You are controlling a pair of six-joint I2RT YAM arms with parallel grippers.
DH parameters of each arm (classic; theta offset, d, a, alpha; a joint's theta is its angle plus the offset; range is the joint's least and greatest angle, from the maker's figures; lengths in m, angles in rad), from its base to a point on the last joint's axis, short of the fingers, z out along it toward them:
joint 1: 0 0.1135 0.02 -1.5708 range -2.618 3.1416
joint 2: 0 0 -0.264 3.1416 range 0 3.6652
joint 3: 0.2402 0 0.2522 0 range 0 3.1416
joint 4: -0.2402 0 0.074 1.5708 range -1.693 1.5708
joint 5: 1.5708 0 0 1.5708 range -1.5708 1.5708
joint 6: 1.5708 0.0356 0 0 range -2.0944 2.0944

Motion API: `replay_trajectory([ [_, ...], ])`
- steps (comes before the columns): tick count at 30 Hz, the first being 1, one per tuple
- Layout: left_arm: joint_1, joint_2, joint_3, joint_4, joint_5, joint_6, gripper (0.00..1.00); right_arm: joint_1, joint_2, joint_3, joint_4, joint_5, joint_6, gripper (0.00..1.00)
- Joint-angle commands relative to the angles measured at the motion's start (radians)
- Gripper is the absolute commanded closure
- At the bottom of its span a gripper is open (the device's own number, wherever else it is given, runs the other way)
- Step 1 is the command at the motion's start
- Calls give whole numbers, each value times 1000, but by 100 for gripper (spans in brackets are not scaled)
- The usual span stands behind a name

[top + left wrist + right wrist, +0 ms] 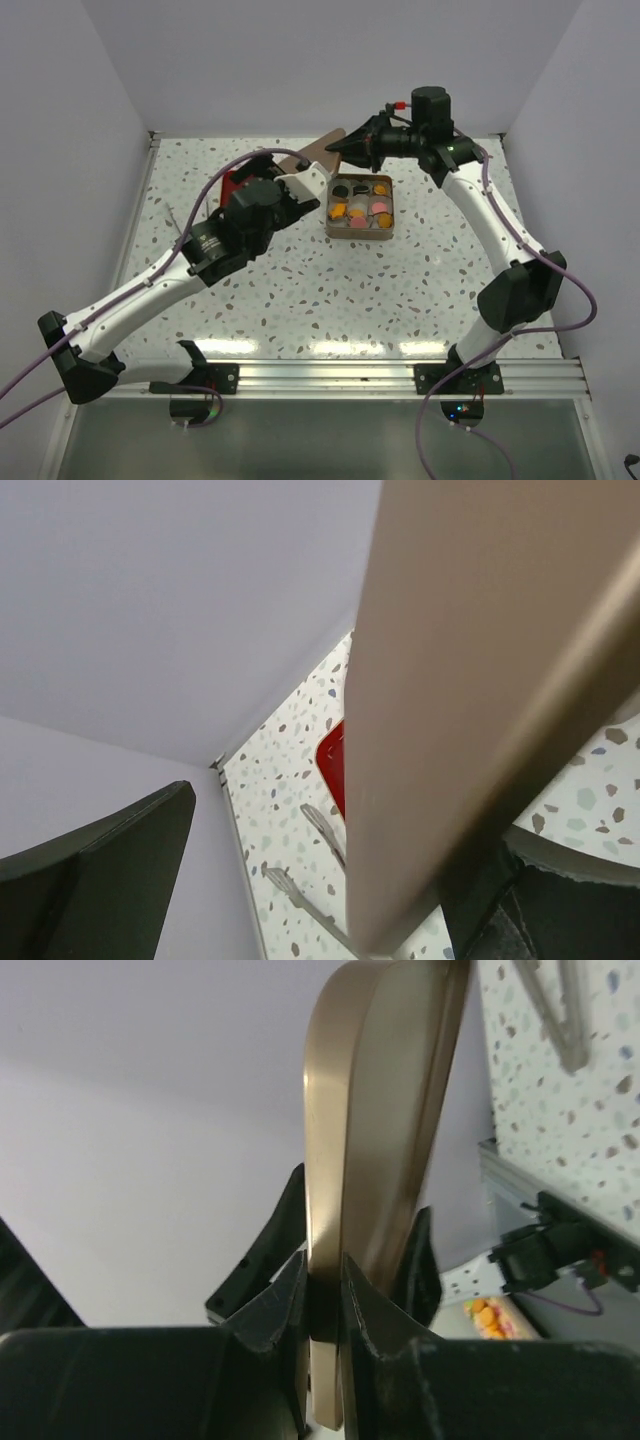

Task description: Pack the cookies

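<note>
The cookies [361, 206], orange, pink, yellow and black, lie in an open tin [360, 236] towards the far edge of the table [300, 290], right of its middle. The right gripper [322, 1280] is clamped on the rim of the gold lid [375, 1110], which it holds on edge above the table, just left of the tin. The left gripper [305, 188] stands wide beside the lid, gripping nothing. A red object [333, 765] lies near the far left corner.

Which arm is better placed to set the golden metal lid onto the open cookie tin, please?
Right: the right pincer is shut on the golden metal lid, just beyond the rectangular metal tin of cookies. The left pincer stands open, gripping nothing.
</note>
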Motion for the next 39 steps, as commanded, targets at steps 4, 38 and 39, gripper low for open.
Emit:
replay_trajectory([
  [4,8,19,177,-102,51,-135,0,-187,1,44,-270,81,-496,100],
  [38,551,576,108,301,1251,-1061,2,-363,171,-345,332,-196,-615,100],
  [39,552,593,115,307,1256,-1074,2,-363,185,-347,334,-196,-617,100],
])
